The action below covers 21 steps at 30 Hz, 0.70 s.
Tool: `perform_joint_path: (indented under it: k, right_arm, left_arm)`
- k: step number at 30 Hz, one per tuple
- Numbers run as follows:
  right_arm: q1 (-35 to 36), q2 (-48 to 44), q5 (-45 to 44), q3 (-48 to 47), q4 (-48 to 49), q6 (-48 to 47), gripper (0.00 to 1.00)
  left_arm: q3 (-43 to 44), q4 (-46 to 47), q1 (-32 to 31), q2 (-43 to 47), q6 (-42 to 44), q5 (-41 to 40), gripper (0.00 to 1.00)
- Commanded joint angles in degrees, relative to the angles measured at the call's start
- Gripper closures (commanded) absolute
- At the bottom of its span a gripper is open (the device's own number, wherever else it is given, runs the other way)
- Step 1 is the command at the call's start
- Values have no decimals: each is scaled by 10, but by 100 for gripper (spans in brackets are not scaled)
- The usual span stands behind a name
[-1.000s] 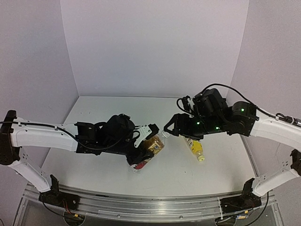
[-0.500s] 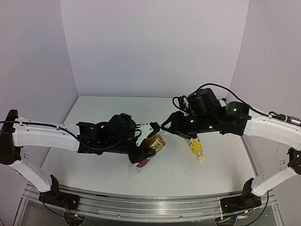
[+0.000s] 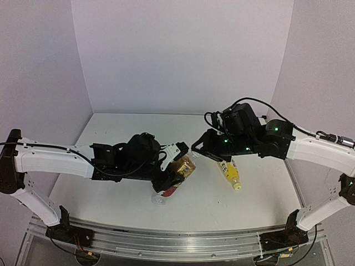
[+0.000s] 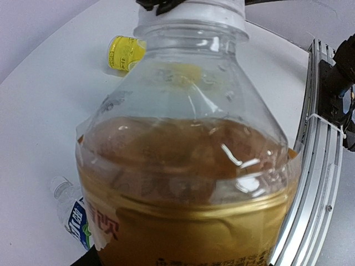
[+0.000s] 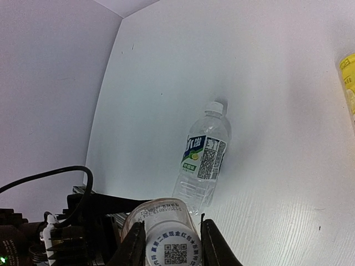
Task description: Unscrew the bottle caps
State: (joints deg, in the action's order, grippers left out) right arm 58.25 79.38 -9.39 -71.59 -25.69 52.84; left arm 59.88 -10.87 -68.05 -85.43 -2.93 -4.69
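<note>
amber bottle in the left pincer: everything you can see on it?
The amber bottle is short, clear plastic, mostly filled with amber liquid, with a gold-beige label bearing red print. Its white cap is on, a QR code printed on top. The left pincer grips its body, neck tilted toward the right pincer, whose fingers flank the cap closely; clamped or not, unclear.

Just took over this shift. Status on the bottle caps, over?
Left gripper shut on amber bottle. Right gripper straddles its cap, grip unconfirmed. Clear bottle, yellow bottle lying capped, clear of the work.
</note>
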Motion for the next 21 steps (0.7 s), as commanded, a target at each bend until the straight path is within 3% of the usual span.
perform_joint_path:
  k: [1,6,8,13,18,21]
  right_arm:
    - [6,9,40,-4,39,7,76]
    - [5,14,74,-7,54,-23,88]
    - [6,13,103,-10,58,-50,100]
    - [6,4,220,-12,62,-159,100]
    - [6,-3,369,-1,85,-233,100]
    - [6,5,469,-5,117,-256,100]
  left_arm:
    - [21,43,0,-1,-15,-4,65]
    - [44,52,0,-15,-49,6,70]
    - [52,50,1,-15,-67,20,73]
    - [35,76,1,30,-91,113,73]
    - [-53,203,2,121,-115,239,73]
    - [-68,226,2,146,-128,276,73]
